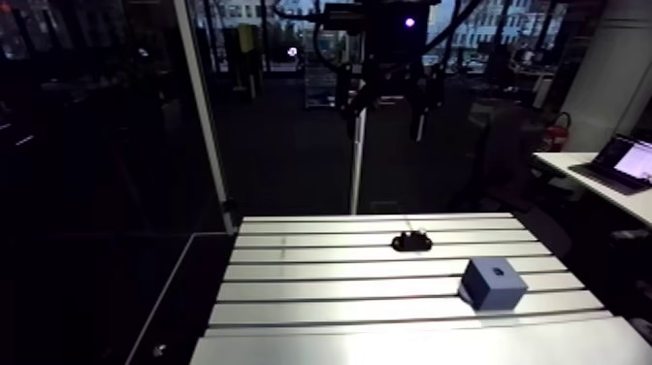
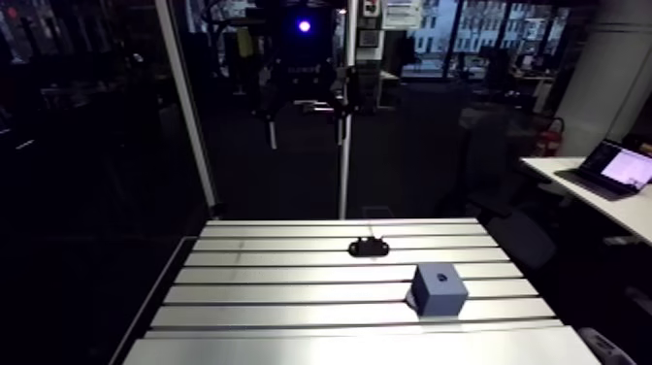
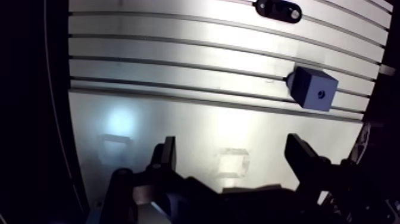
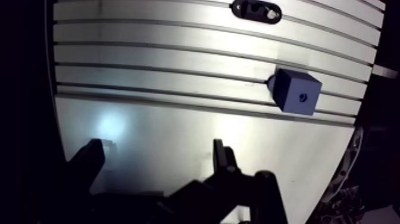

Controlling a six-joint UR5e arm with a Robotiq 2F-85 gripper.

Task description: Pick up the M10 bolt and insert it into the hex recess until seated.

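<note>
High above the table, the gripper hangs with fingers spread and nothing between them. The black holder lies on the far slats, well ahead of it, near the blue block with its recess.

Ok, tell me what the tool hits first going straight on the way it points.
Likely the bare table: the tool is open with nothing in it. The blue block and black holder lie further ahead, off that line.
</note>
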